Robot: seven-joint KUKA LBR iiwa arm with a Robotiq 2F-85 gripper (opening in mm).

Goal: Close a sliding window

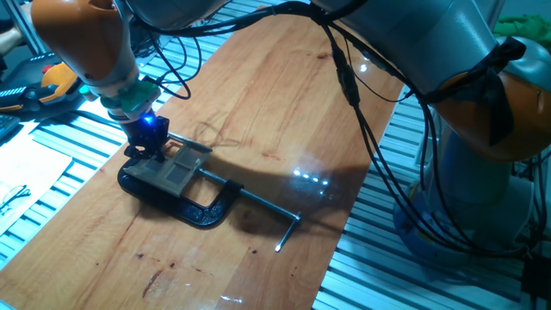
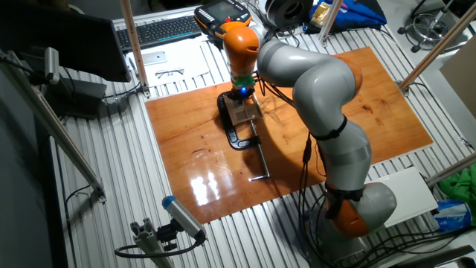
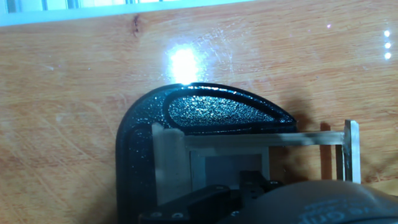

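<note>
Take the black C-clamp (image 1: 185,202) as your reference; it lies flat on the wooden board (image 1: 258,112), and everything below is placed against it, working left to right in the fixed view that shows it closest. At the clamp's left end you have the gripper (image 1: 146,148), pointed down with a blue light glowing on its body, right over the sliding window (image 1: 172,170), the pale grey frame held within the clamp's throat. The fingers reach the window's left edge; they are closed or nearly so, but whether they pinch it or only press against it you cannot tell, since the hand view shows only dark finger parts low in the picture, against the frame. In that hand view the sliding window (image 3: 249,152) shows a thick pale upright next to the clamp's curved back (image 3: 211,109), and two thin rails running right to a slim end bar that stands clear of the main frame. My judgement: the sash looks partly drawn out, so the window is not yet shut and the closing push along those rails remains. Further right of the clamp's body, its steel screw rod (image 1: 269,207) extends across the board to a crossbar handle, untouched by the arm.
</note>
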